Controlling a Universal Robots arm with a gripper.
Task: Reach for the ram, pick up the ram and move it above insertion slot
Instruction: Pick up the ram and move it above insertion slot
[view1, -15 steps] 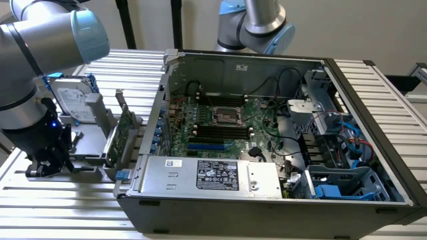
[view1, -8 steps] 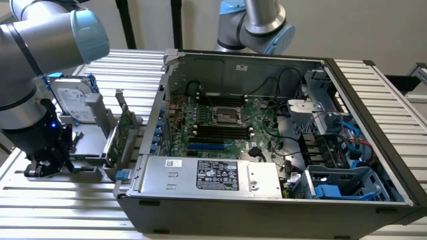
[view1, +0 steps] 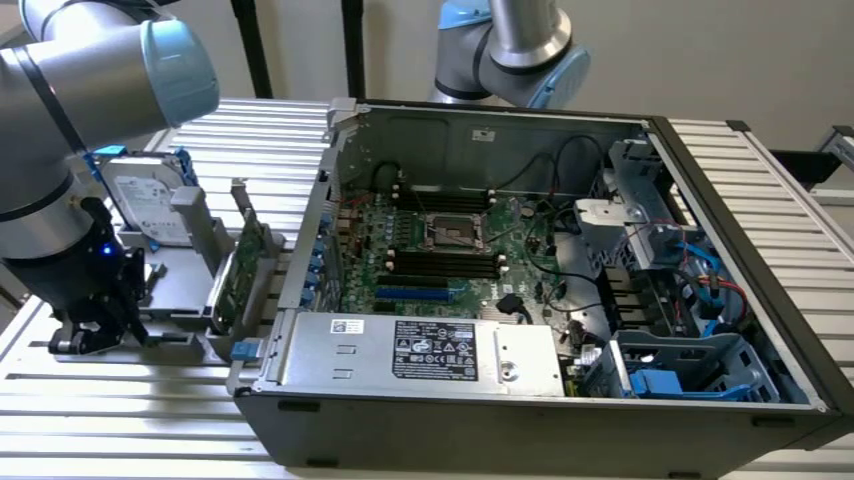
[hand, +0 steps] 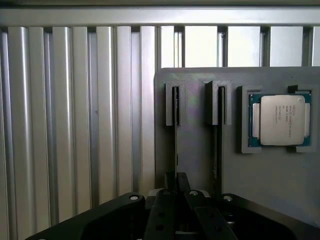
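The ram (hand: 176, 135) stands on edge in a slotted bracket of the grey holder plate (hand: 270, 185), so in the wrist view it is only a thin dark strip. My gripper (hand: 176, 181) sits at its near end, the two black fingers (hand: 170, 181) pressed close on either side of the strip. In the exterior view my gripper (view1: 94, 335) is low over the grey holder (view1: 174, 330), to the left of the open computer case (view1: 534, 400). The black memory slots (view1: 441, 262) lie on the motherboard inside the case.
A second bracket (hand: 220, 105) beside the ram holds another dark strip. A processor chip (hand: 281, 120) rests in its frame on the plate. A silver hard drive with blue rails (view1: 138, 200) and a green expansion card (view1: 235, 275) stand upright between my gripper and the case. Another arm (view1: 514, 50) rises behind the case.
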